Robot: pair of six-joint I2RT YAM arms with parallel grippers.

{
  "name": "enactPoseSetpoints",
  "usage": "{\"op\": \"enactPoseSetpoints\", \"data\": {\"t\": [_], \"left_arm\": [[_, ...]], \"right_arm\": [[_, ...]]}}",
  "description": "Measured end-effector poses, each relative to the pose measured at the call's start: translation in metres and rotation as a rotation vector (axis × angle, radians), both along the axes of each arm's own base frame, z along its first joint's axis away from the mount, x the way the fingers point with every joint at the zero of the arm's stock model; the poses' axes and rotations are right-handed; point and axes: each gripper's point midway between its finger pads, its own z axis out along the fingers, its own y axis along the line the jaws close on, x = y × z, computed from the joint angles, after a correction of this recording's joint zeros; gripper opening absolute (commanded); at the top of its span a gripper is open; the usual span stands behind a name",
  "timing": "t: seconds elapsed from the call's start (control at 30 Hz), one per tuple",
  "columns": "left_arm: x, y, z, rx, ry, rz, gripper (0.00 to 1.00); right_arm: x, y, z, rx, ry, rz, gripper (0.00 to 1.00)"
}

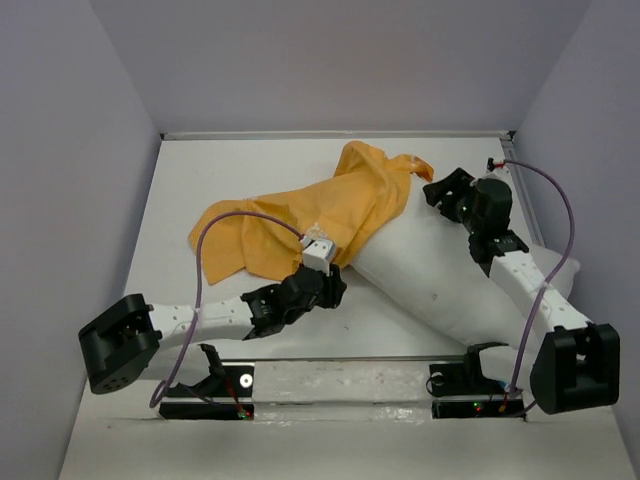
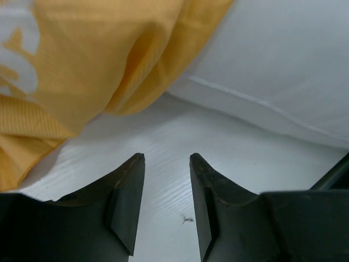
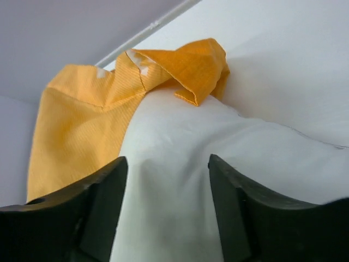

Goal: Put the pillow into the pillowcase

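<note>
The orange-yellow pillowcase (image 1: pixel 310 210) lies crumpled at the table's middle and back left. The white pillow (image 1: pixel 440 285) lies slantwise to its right, its far-left end under the orange fabric. My left gripper (image 1: pixel 337 283) is open and empty, low over the table where the pillowcase edge (image 2: pixel 82 71) meets the pillow (image 2: pixel 283 60); bare table shows between its fingers (image 2: pixel 166 158). My right gripper (image 1: pixel 438 195) is open at the pillow's far end, its fingers (image 3: pixel 166 161) straddling white pillow fabric (image 3: pixel 174 180), with a folded pillowcase corner (image 3: pixel 196 71) just beyond.
Grey walls (image 1: pixel 80 150) enclose the table on the left, back and right. The left arm's purple cable (image 1: pixel 225 222) loops over the pillowcase. The right arm (image 1: pixel 530 290) lies across the pillow close to the right wall.
</note>
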Motion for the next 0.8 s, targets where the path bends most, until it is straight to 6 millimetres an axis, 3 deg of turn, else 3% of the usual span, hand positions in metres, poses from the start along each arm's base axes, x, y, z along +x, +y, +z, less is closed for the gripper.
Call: {"op": "enactPoseSetpoints", "data": {"t": [0.03,0.13,0.23,0.27,0.33,0.43,0.53,0.7,0.77,0.8], "left_arm": [[-0.003,0.006,-0.020,0.031,0.028,0.008,0.47],[0.002,0.012,-0.053,0.075,0.079,0.032,0.55],[0.026,0.017,-0.064,0.049,0.101,0.088,0.57],[0.038,0.020,-0.067,0.031,0.107,0.118,0.58],[0.055,0.026,-0.073,0.010,0.123,0.160,0.62],[0.076,0.025,-0.078,-0.023,0.143,0.209,0.70],[0.084,0.018,-0.079,-0.058,0.145,0.222,0.72],[0.091,0.009,-0.060,-0.139,0.100,0.218,0.65],[0.088,0.010,-0.056,-0.145,0.085,0.215,0.68],[0.085,0.013,-0.053,-0.145,0.072,0.216,0.74]], "right_arm": [[-0.001,-0.001,0.004,-0.009,-0.007,0.004,0.75],[-0.012,-0.001,0.032,-0.032,-0.058,0.033,0.75],[-0.030,0.008,0.060,-0.066,-0.116,0.090,0.71],[-0.037,0.018,0.065,-0.090,-0.123,0.126,0.65],[-0.049,0.042,0.067,-0.117,-0.127,0.206,0.63],[-0.072,0.082,0.054,-0.165,-0.098,0.354,0.67],[-0.096,0.119,0.033,-0.223,-0.047,0.490,0.72],[-0.108,0.140,-0.003,-0.315,0.041,0.556,0.76],[-0.112,0.140,-0.011,-0.354,0.061,0.552,0.77],[-0.114,0.141,-0.013,-0.369,0.065,0.552,0.78]]}}
